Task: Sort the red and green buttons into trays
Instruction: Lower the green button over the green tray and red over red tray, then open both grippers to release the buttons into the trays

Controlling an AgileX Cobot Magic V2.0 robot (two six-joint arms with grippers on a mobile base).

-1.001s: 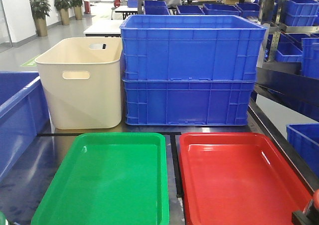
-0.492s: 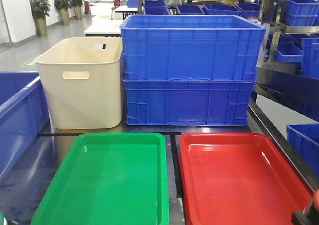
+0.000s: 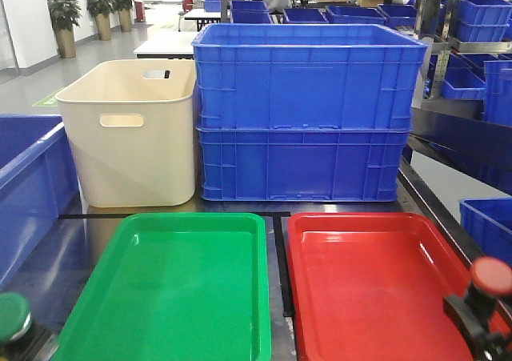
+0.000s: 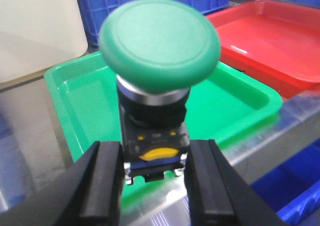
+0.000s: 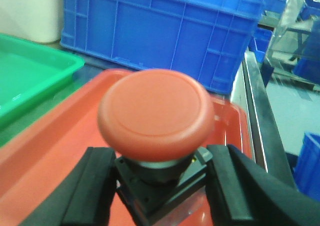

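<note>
My left gripper is shut on the black body of the green button, held upright above the near edge of the green tray. In the front view that button shows at the bottom left corner, just left of the green tray. The right gripper is shut on the red button, whose black block sits turned cornerwise between the fingers, above the red tray. From the front, the red button hangs over the near right part of the red tray.
Behind the trays stand a beige bin and two stacked blue crates. Another blue crate borders the left side. The table's right edge runs beside the red tray, with a blue crate beyond it.
Both buttons have risen into the front view. The red one came up and inward at the right; the green one appeared at the bottom left.
</note>
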